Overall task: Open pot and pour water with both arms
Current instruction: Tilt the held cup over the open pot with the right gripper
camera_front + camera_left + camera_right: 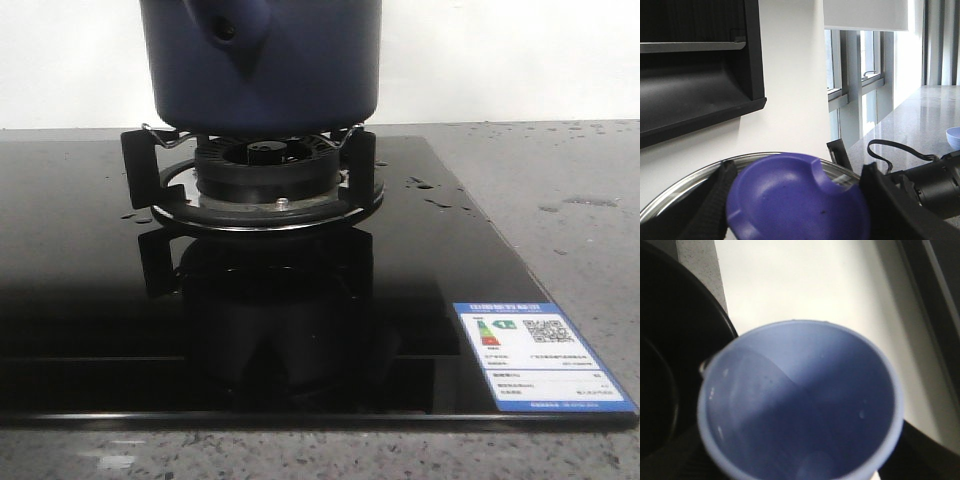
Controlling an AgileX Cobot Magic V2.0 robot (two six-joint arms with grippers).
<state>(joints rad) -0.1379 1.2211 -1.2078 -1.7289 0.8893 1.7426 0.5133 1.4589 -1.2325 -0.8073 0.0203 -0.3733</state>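
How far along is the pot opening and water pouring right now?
Lid sits between the left fingers, apparently lifted off. The right arm's view is filled by the pale cup, tipped beside the dark pot's rim; no water shows inside. Possibly left: replacing the lid.

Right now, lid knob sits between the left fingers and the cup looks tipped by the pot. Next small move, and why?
Probably keep the lid held clear with the left gripper while the right arm rights the pale cup. The cup shows only droplets, no pooled water, beside the pot on the burner, so the pour looks finished. The pot's inside is too dark to confirm.
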